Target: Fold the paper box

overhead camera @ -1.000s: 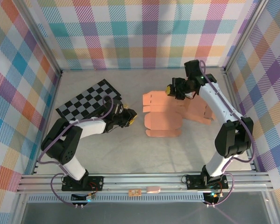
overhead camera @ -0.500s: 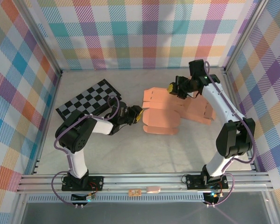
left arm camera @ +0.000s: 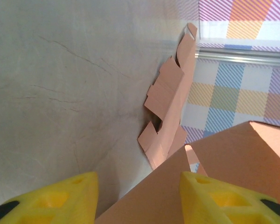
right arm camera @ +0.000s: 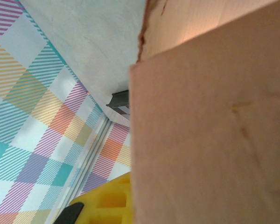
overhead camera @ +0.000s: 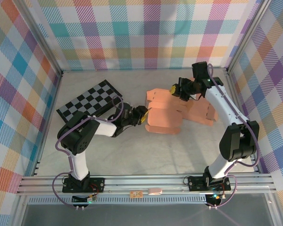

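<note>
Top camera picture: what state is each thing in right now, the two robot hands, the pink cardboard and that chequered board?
Paper box: part folded, some panels raised, not yet closed up.
Left hand: open, fingers apart at the box's left edge.
Right hand: shut on a far panel of the paper box.
Checkerboard: lying flat, left of the box, apart from both hands.

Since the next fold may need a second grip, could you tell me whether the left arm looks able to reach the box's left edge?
Probably yes: the left gripper stands open right at the edge of the box, a panel reaching between its fingers, with nothing in the way.
</note>
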`<state>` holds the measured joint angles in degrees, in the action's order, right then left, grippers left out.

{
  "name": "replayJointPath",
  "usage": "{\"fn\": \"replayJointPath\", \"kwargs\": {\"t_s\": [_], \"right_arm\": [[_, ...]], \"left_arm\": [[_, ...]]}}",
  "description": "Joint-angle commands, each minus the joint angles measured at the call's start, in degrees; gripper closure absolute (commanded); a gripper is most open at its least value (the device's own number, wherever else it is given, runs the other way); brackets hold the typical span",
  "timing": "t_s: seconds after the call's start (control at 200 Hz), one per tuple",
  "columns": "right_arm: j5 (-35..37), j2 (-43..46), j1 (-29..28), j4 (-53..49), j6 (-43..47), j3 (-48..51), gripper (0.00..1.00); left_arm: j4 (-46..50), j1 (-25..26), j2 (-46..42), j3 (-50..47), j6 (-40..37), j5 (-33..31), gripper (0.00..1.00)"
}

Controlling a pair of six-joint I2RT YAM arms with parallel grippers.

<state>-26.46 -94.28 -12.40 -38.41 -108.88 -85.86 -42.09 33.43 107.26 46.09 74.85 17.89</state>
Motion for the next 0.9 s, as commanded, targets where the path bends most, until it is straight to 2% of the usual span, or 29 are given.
{"fn": "replayJointPath", "kwargs": {"t_s": [0.0, 0.26, 0.695, 0.895], "right_arm": [[-1.5, 2.0, 0.2, 1.0, -1.2, 1.0, 1.00], [-1.6, 3.0, -0.1, 0.8, -1.1, 2.0, 1.00], [-1.2, 4.0, -1.7, 1.2, -0.9, 4.8, 1.00], [1.2, 2.4, -1.7, 4.2, 2.6, 6.1, 1.00]], "left_arm": [[3.6, 1.1, -3.7, 2.2, -4.8, -1.1, 0.49], [19.1, 2.4, -4.7, 7.5, -12.6, -3.1, 0.45], [26.2, 3.9, -3.1, 11.8, -16.2, -4.2, 0.44], [34.7, 4.0, -10.0, 9.2, -18.8, -5.9, 0.43]]}}
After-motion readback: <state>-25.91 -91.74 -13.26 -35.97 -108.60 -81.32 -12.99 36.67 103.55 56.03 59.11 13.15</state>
